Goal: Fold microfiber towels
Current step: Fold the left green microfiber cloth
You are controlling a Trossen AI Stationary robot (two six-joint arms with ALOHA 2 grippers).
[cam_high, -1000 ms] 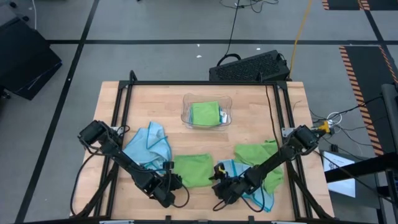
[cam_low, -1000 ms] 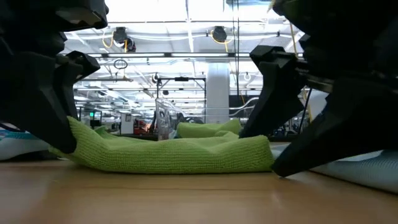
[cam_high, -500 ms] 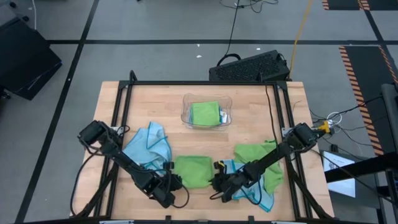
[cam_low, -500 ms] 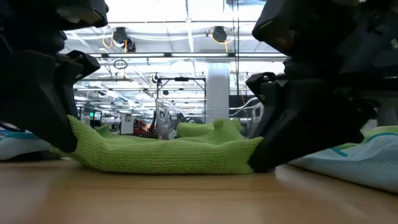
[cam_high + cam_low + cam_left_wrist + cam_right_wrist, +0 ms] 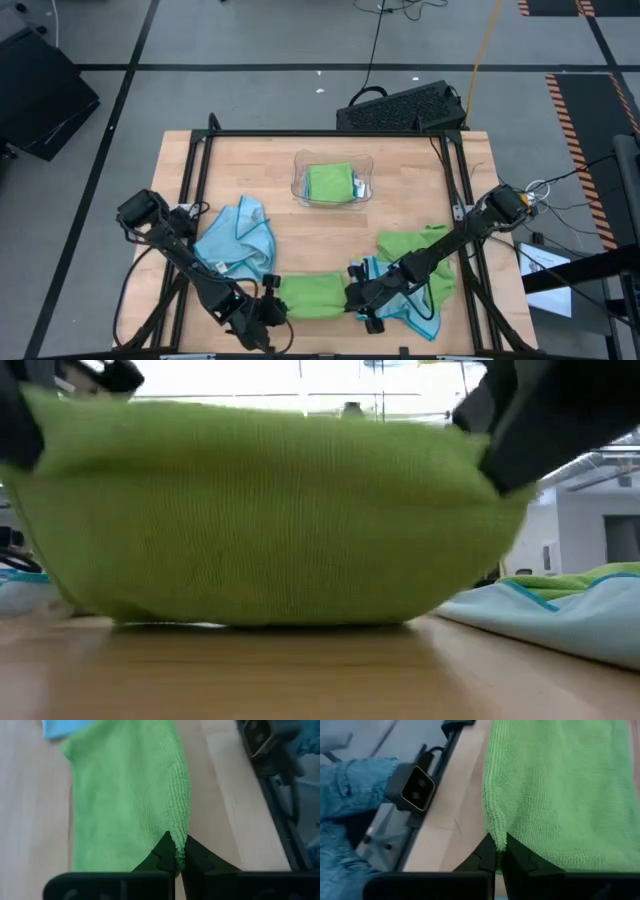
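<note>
1. We had the left gripper (image 5: 272,309) and right gripper (image 5: 352,300) each clamped on a near corner of the green towel (image 5: 312,296), at the table's (image 5: 400,190) front middle.
2. We judged the fold underway; next, carrying both corners evenly to the far edge.

The right gripper (image 5: 501,851) is pinching the edge of a lime green towel (image 5: 560,790) between its closed dark fingers (image 5: 487,852). The towel is spreading out over a light wooden table (image 5: 455,805). Beside the table edge, a small dark camera block (image 5: 416,787) is sitting near crumpled light blue cloth (image 5: 355,785).
</note>
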